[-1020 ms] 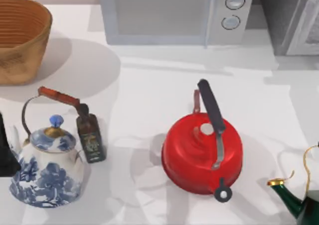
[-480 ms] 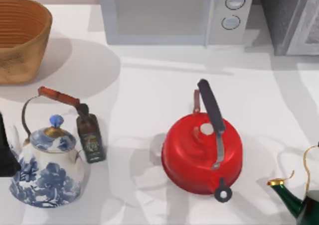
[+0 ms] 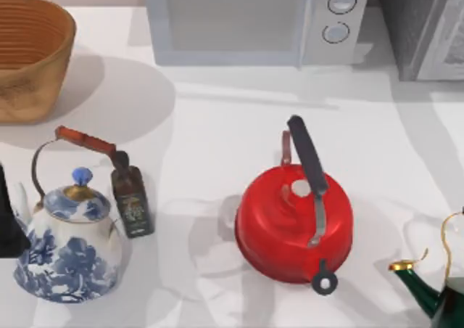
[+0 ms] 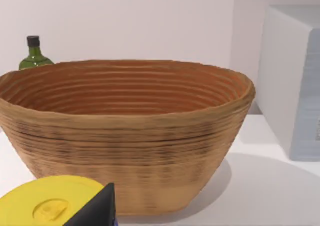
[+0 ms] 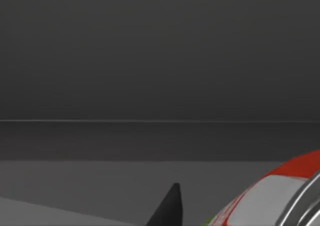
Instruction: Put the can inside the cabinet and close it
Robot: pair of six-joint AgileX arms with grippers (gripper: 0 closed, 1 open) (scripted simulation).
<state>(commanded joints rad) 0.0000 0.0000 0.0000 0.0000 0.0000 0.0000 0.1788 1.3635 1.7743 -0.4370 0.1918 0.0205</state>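
Right wrist cam looks into a dark grey space that I take for the inside of the cabinet [image 3: 424,30], which sits just right of the microwave [image 3: 254,19]. The can [image 5: 270,198] lies right beside one finger [image 5: 167,211] of the right claw; I can't tell whether it's gripped or released. I'd set it well inside, back out straight, then push the door. Left arm idles by the basket [image 4: 125,136].

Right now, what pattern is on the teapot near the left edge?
Blue flowers on white, on the teapot; clearest in the top view.
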